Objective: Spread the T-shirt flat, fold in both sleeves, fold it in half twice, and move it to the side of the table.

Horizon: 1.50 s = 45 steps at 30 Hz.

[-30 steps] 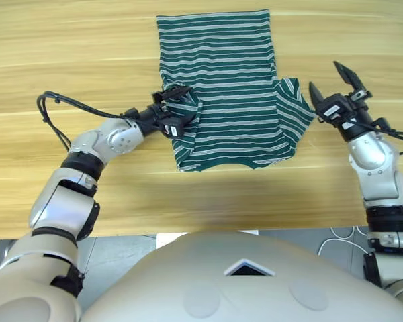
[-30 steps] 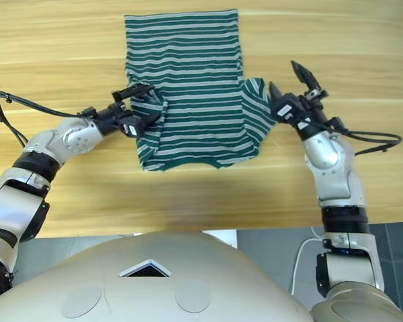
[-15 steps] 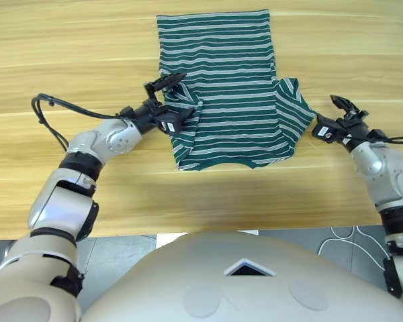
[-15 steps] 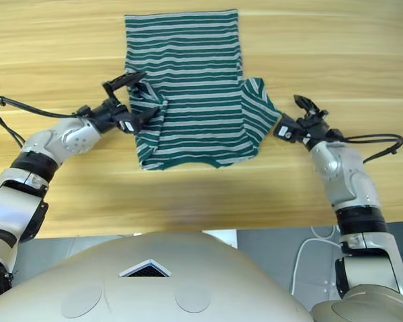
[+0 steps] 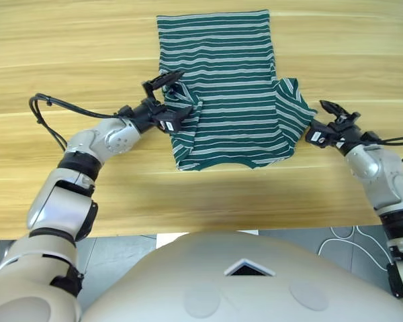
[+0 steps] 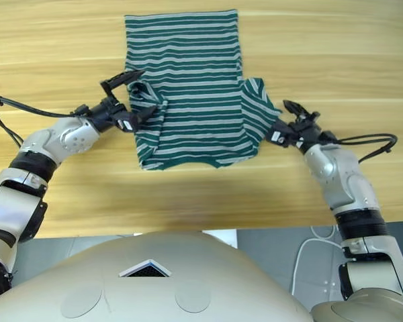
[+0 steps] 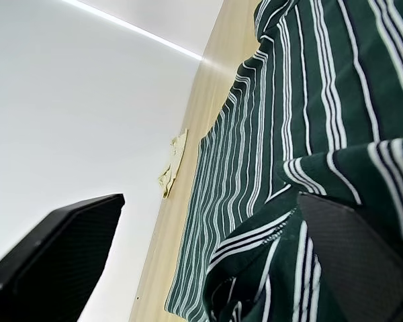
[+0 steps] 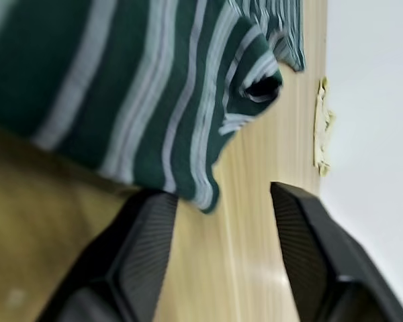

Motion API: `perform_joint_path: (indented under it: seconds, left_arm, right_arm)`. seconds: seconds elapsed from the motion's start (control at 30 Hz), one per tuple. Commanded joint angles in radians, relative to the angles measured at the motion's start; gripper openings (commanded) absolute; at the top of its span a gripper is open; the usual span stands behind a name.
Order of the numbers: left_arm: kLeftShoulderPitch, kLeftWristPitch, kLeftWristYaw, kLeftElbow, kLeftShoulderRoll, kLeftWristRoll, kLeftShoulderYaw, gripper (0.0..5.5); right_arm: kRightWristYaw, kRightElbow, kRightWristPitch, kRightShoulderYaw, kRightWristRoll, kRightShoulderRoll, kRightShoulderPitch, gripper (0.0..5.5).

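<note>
The green striped T-shirt (image 5: 221, 74) lies on the wooden desk (image 5: 67, 40), roughly in the middle and toward the far side, hem end pointing away from the robot. Its left sleeve (image 5: 187, 137) is already flipped in over the body, kinda bunched up, while the right sleeve (image 5: 292, 107) sticks out to the side.

Left claw (image 5: 177, 94) sits right at that folded-in sleeve with its fingers spread apart. In the left wrist view one finger (image 7: 349, 248) is against the striped cloth and the other is up in the air, touching nothing.

Right claw (image 5: 314, 121) is low by the desk at the tip of the right sleeve, fingers apart too. The sleeve's edge lies just at one finger (image 8: 141, 248), nothing pinched.
</note>
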Motion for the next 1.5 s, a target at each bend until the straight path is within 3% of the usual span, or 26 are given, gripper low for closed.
perform_joint_path:
  seconds: [0.03,0.37,0.67,1.13,1.5]
  left_arm:
    - [-0.006,-0.001,0.003,-0.007,0.009,0.002,0.009,4.84]
    - [-0.006,-0.002,0.008,-0.009,0.011,0.004,0.01,4.84]
    - [0.019,-0.023,-0.008,-0.056,0.031,-0.048,0.049,4.84]
    - [0.067,-0.124,-0.14,-0.153,0.024,-0.352,0.181,4.84]
    - [0.083,-0.14,-0.195,-0.144,-0.022,-0.367,0.202,4.84]
  right_arm:
    - [0.074,0.018,0.004,0.058,-0.003,0.01,0.06,1.66]
    - [0.048,0.048,0.017,0.05,-0.001,0.013,0.041,0.03]
    - [0.012,0.036,-0.021,0.048,0.02,0.018,0.037,0.03]
    - [-0.001,-0.01,-0.058,0.015,0.051,0.02,0.038,0.03]
    - [-0.007,-0.134,-0.118,-0.032,0.097,0.038,0.047,0.03]
